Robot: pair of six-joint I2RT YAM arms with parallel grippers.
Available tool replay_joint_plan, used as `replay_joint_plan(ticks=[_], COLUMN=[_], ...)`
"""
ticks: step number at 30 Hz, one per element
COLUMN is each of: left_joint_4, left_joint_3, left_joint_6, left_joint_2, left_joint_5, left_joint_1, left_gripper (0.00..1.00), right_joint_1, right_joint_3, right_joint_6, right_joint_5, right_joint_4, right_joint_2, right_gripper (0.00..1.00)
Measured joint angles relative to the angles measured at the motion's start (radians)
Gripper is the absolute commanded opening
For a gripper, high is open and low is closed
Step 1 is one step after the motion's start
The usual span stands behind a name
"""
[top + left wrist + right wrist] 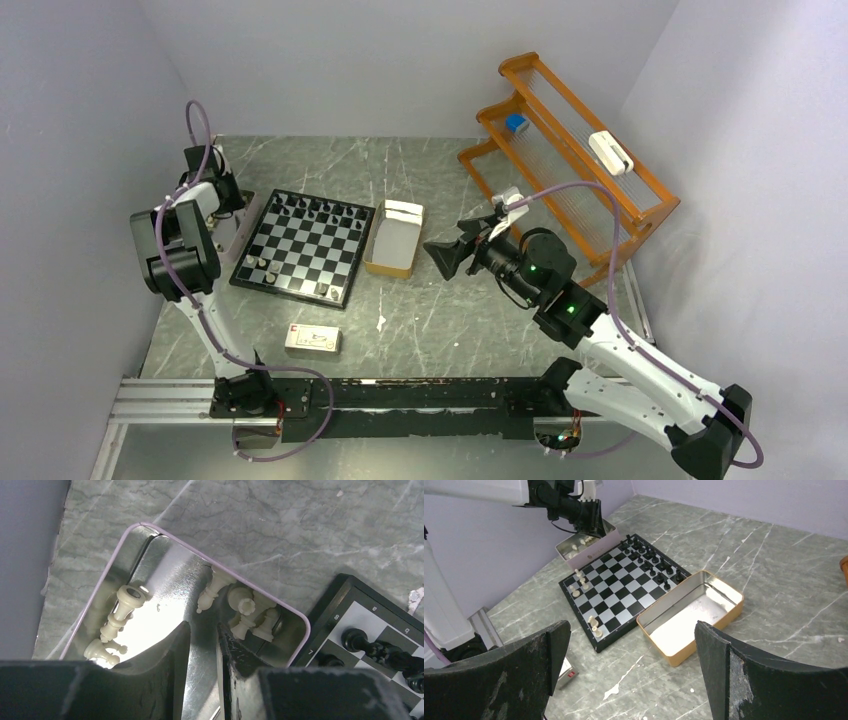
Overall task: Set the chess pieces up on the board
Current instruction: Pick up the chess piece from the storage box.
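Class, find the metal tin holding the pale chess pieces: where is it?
In the left wrist view, the tin sits below the left hand, beside the board's corner, near the left wall.

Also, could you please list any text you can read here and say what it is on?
"8": rim of the chessboard, left wrist view.
"7": same rim.
"a", seen upside down: same rim.
"b", seen upside down: same rim.
Print on the white-and-red carton: too small to read.
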Motion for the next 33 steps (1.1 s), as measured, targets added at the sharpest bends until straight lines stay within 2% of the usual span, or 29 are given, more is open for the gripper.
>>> replay_joint_plan(ticks=[15,24,33], left_joint_4=[0.043,0.073,0.055], left_joint_3=[0.006,0.010,0.010], left_joint_6=[0.011,0.023,0.027], left_joint_2=[0.053,0.058,0.041], left_joint_5=[0.002,0.035,0.060], left_joint_1=[0.013,0.017,0.019], left_gripper=[0.32,0.18,0.10], right_joint_1=[0.000,0.000,0.000], right_joint_3=[0.005,0.005,0.004], right_joint_6=[-0.008,-0.015,-0.029], right_joint_5=[-0.018,-0.018,-0.018], right_joint_4=[0.014,0.015,0.017], right_joint_2=[0.026,0.025,0.007], right_gripper=[1.00,1.00,1.00])
